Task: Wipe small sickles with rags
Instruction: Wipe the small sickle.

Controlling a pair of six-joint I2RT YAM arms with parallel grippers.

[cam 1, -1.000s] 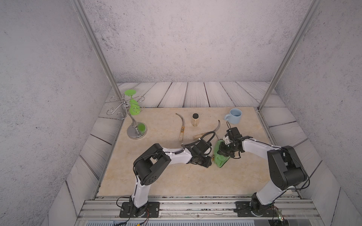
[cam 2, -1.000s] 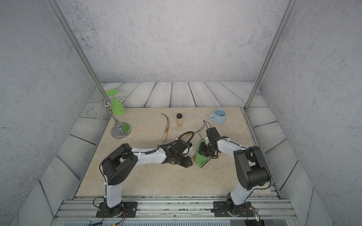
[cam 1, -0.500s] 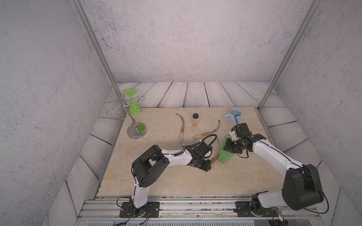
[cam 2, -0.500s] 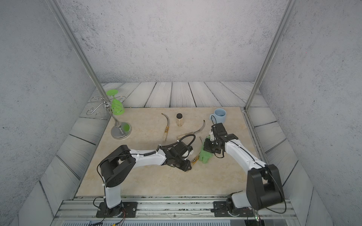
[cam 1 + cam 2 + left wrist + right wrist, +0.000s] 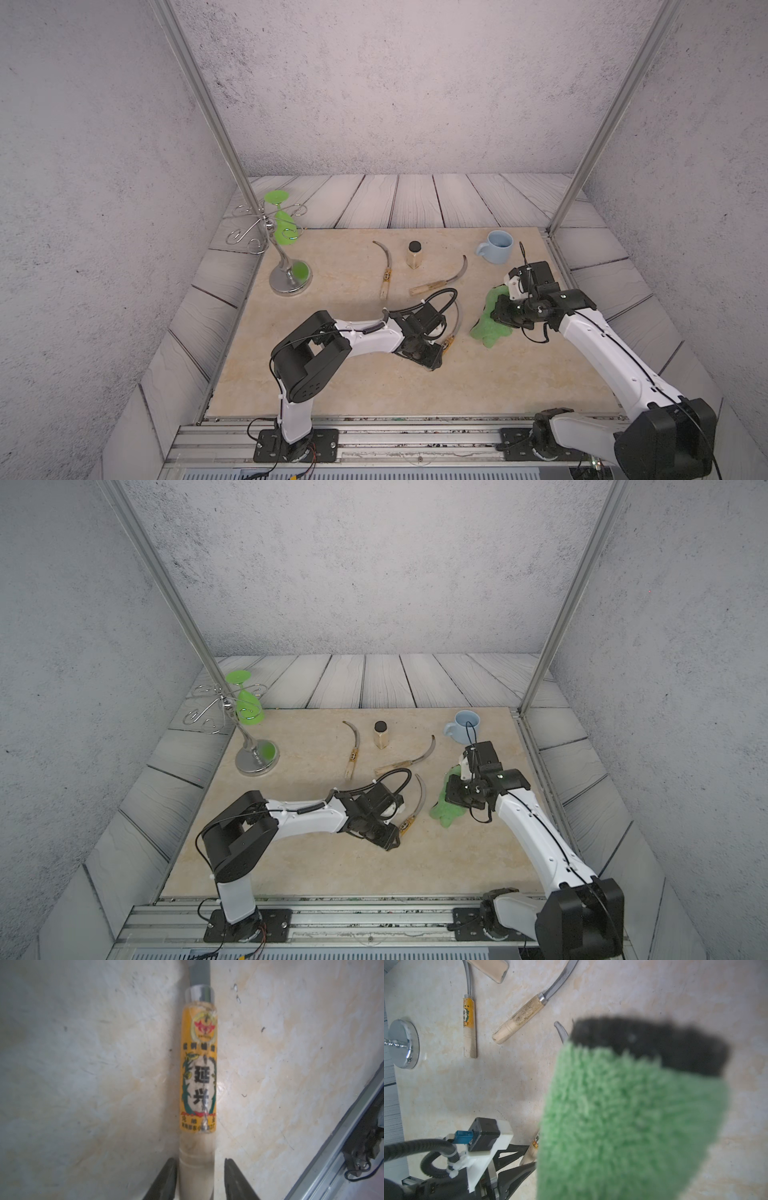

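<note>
Holding the soft, light rag (image 5: 487,329) clenched in my right claw (image 5: 500,313); left claw (image 5: 199,1165) released, straddling the stiff sickle (image 5: 198,1076) at its handle, the safe hold.

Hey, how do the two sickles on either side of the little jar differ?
The left sickle has a yellow-and-black label on its handle; the right sickle has a bare handle. The left sickle runs front to back; the right sickle lies crosswise, tip toward the mug. Both have curved grey blades and pale handles.

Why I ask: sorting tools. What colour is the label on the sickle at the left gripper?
The label is yellow with black characters; left wrist view.
</note>
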